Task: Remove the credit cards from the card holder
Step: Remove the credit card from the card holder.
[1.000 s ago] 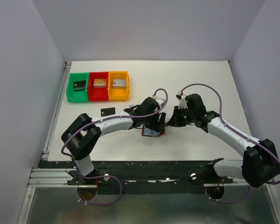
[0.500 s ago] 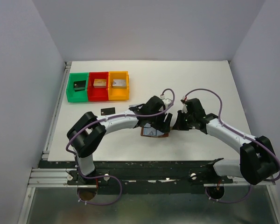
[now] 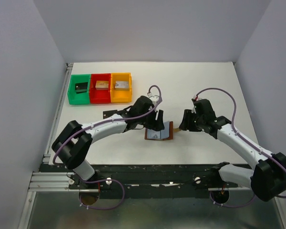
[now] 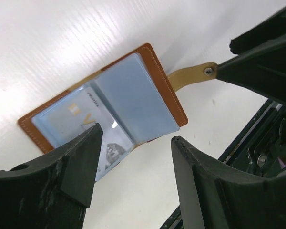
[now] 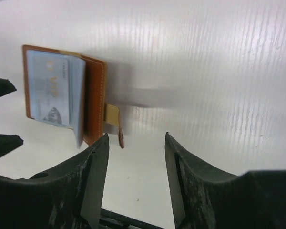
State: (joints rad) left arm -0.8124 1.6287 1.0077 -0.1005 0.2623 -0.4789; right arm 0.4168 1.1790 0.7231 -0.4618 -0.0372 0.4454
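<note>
Hovering at eleven o'clock of the wallet (image 4: pixel 128 95) with the left gripper (image 4: pixel 133 162) spread, empty. Just let go of the strap (image 4: pixel 193 75) at two o'clock, right gripper (image 5: pixel 136 143) now parted. Leaves wallet open mid-table, card (image 4: pixel 78 117) inside ready for pulling.

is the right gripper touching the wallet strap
Cannot tell. Right wrist view: strap lies inside the open right gripper, near one side; no plain contact or gap.
</note>
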